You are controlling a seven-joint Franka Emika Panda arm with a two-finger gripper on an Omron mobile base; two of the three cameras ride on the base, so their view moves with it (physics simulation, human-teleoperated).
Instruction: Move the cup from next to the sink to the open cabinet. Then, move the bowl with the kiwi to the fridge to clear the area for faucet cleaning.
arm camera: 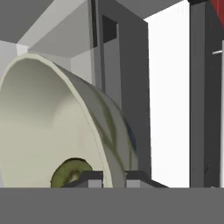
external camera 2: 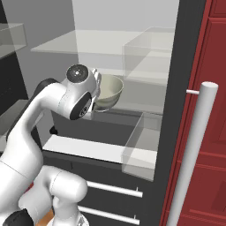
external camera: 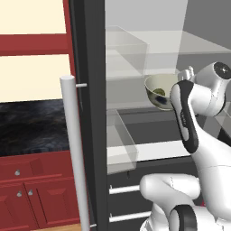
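Note:
I hold the cream-white bowl (external camera: pixel 155 85) (external camera 2: pixel 111 89) by its rim inside the open black fridge (external camera: pixel 92 113) (external camera 2: pixel 190 66), at the height of a middle shelf. In the hand view my gripper (arm camera: pixel 114 177) is shut on the bowl (arm camera: pixel 52 127), one finger on each side of its wall. The kiwi (arm camera: pixel 70 172) (external camera: pixel 159 92) lies low in the bowl's cream-white inside. I cannot tell whether the bowl touches the shelf under it. The cup, sink and open cabinet are out of view.
The fridge door's silver bar handle (external camera: pixel 74 149) (external camera 2: pixel 194 145) stands close in front. Clear door bins (external camera: pixel 122 144) (external camera 2: pixel 141 150) jut beside the white shelf (external camera: pixel 153 151). Two drawer handles (external camera: pixel 124 189) (external camera 2: pixel 114 190) sit below. Red base cabinets (external camera: pixel 27 189) and black counter (external camera: pixel 31 122) lie left.

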